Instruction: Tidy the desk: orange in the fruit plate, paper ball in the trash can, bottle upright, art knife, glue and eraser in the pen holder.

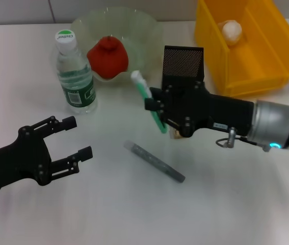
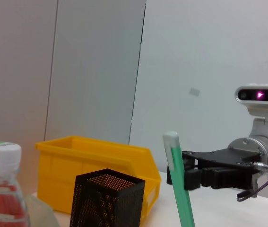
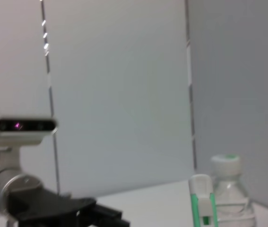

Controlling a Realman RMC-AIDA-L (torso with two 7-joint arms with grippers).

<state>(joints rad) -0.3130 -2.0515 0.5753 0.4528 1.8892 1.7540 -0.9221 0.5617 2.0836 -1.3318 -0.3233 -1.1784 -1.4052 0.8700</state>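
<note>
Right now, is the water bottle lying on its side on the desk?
No, the water bottle stands upright on the desk, its white cap on top, beside the fruit plate.

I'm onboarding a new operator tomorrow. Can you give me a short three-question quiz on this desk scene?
1. True or false: the bottle stands upright.
2. What does the right gripper hold? A) grey stick B) green-and-white stick C) orange
3. Fill in: the paper ball lies in the yellow ____.

Key:
1. True.
2. B; the green-and-white stick is clamped near the pen holder. The grey stick lies on the table; the left gripper is open.
3. Bin.
</note>
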